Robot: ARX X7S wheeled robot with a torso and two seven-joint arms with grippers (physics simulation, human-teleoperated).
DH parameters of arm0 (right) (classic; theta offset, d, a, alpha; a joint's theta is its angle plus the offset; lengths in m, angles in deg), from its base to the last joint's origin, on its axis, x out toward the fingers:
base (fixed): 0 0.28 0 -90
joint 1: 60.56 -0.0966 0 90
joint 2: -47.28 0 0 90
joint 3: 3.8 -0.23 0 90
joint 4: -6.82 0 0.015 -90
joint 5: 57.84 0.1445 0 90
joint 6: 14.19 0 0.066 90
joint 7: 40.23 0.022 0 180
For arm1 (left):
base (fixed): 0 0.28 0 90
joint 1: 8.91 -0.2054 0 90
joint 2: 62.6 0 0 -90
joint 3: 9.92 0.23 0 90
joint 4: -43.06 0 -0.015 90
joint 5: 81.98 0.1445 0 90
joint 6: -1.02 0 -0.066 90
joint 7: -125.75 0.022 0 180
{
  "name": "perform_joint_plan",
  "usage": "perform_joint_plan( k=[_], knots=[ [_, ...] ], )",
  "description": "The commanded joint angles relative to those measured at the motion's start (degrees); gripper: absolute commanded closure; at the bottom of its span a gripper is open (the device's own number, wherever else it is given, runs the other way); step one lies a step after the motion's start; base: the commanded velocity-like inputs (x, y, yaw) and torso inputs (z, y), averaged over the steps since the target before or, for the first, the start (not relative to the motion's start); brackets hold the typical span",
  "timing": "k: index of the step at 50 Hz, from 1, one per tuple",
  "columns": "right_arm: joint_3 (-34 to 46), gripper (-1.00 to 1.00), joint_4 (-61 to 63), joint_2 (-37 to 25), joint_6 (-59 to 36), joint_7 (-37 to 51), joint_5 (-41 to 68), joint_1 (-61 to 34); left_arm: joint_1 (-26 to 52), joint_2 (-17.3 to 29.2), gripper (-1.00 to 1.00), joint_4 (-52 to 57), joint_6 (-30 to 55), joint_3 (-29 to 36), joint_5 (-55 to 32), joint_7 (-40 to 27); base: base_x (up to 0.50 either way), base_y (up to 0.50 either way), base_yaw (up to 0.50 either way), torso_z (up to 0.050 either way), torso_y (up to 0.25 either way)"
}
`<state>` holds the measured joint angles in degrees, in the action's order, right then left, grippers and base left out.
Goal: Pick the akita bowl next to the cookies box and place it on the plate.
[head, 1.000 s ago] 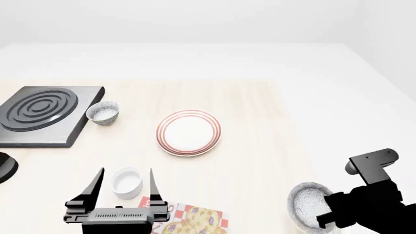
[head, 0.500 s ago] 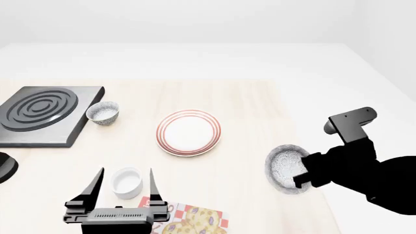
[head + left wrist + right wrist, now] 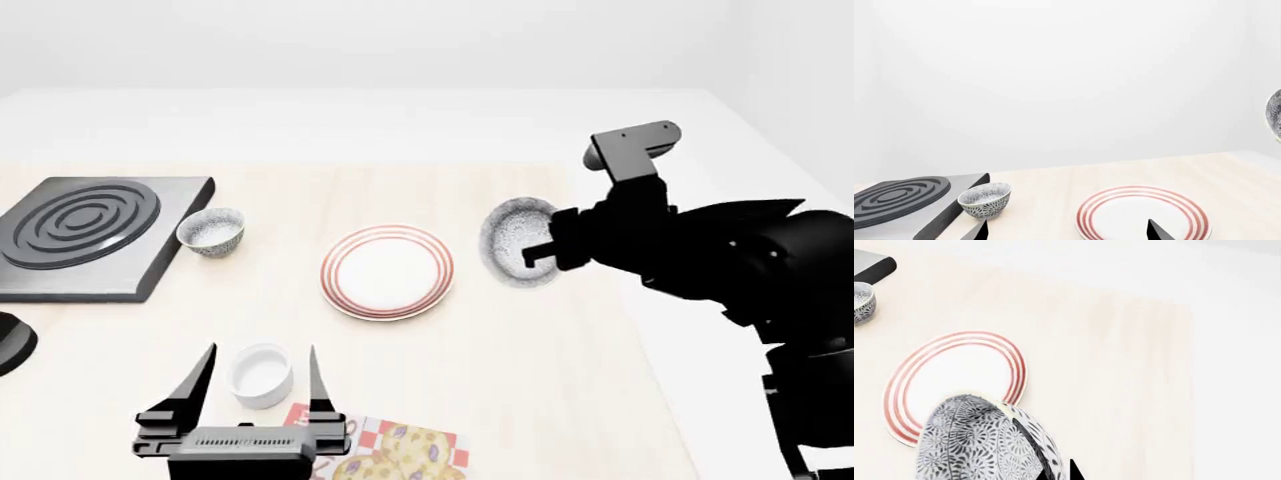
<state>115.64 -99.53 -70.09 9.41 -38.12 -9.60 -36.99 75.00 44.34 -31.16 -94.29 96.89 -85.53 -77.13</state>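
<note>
Right gripper jaws clamped on rim of akita bowl, bowl tipped on its side, raised off table just beside plate, on side away from stove. Twin bowl sits between stove and plate. Left gripper jaws spread wide, straddling white cup without touching, holding nothing. Cookies box lies just beside cup, near table edge.

light: bright, even | shadows: faint | glare: none | focus: sharp, undistorted
</note>
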Motion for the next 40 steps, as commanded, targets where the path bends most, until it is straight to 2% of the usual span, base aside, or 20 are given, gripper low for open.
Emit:
perform_joint_plan(
  k=[1,8,14,22,30,35,40],
  knots=[
    [4.93,1.0,-16.38,9.23,8.6,-4.46,-7.15,-8.88,0.02,0.24,-1.0,0.18,0.03,0.14,-0.36,-0.1,0.0,0.0,0.0,0.0,0.0],
    [7.07,1.0,-32.02,15.63,17.0,-8.21,-11.53,-14.0,0.03,0.42,-1.0,0.43,0.19,0.19,-0.66,-0.14,0.0,0.0,0.0,0.0,0.0],
    [8.63,1.0,-58.43,25.08,31.39,-13.83,-16.69,-20.89,0.08,0.49,-1.0,0.23,0.04,0.44,-0.84,0.01,0.0,0.0,0.0,0.0,0.0],
    [1.74,1.0,-58.61,27.31,33.19,-13.96,-22.02,-19.25,0.09,0.72,-1.0,0.39,-0.05,0.31,-1.26,-0.07,0.0,0.0,0.0,0.0,0.0],
    [17.38,1.0,-58.61,27.36,37.86,-10.83,-1.59,-18.37,0.37,0.75,-1.0,-0.16,-0.31,0.61,-1.5,0.07,0.0,0.0,0.0,0.0,0.001],
    [36.37,1.0,-57.57,27.36,42.14,-7.75,17.58,-17.97,0.27,0.97,-1.0,0.06,-0.4,0.43,-2.01,0.09,0.0,0.0,0.0,0.0,0.0],
    [48.98,1.0,-56.19,27.37,46.62,-5.47,31.4,-18.13,0.38,0.92,-1.0,-0.22,-0.46,0.93,-2.16,0.38,0.0,0.0,0.0,0.0,0.0]
  ],
)
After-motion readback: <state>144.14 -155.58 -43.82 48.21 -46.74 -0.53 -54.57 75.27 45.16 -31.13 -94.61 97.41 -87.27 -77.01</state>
